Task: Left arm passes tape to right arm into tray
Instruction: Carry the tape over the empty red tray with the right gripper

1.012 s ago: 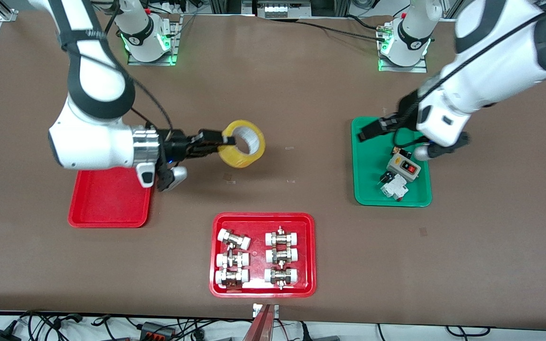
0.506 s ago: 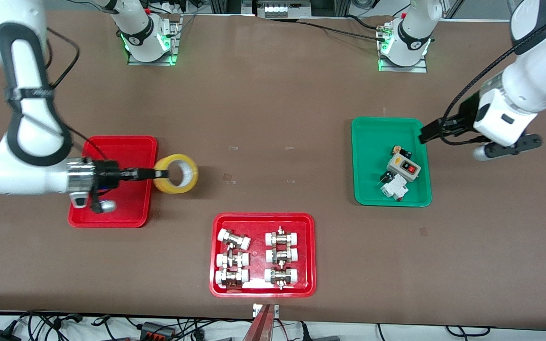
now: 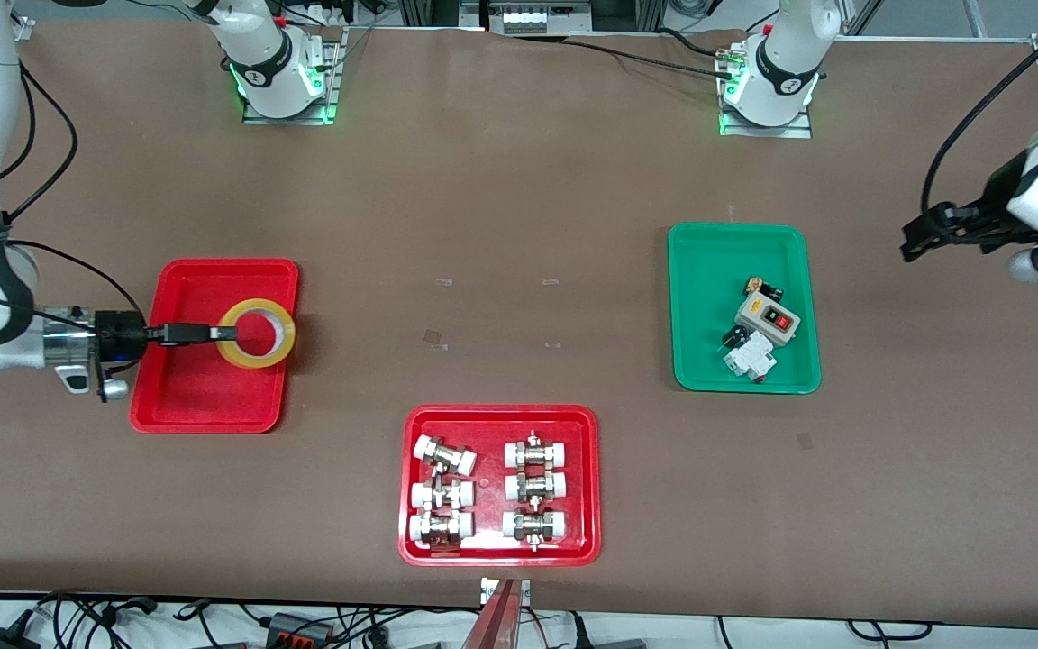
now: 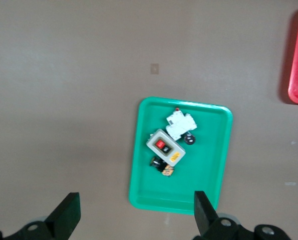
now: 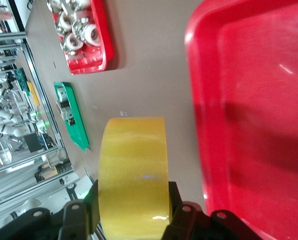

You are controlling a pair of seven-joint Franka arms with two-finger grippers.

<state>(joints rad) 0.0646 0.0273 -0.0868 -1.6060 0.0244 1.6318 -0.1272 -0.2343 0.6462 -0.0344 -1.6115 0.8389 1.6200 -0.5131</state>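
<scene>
- Brown bench [image 3: 519, 180] carries three trays.
- Plain red tray [image 3: 178, 406] at the right arm's end.
- Green tray [image 3: 708, 270] toward the left arm's end.
- Red fittings tray [image 3: 492, 424] nearest the front camera.

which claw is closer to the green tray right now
Left. The left claw hangs open beside the green tray; the right claw holds the tape over the plain red tray.

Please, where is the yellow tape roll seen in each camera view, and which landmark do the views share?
Front view: tape roll held over the plain red tray.
Left wrist view: not in it.
Right wrist view: tape roll fills the lower middle, in the right gripper.
Shared landmark: green tray.
</scene>
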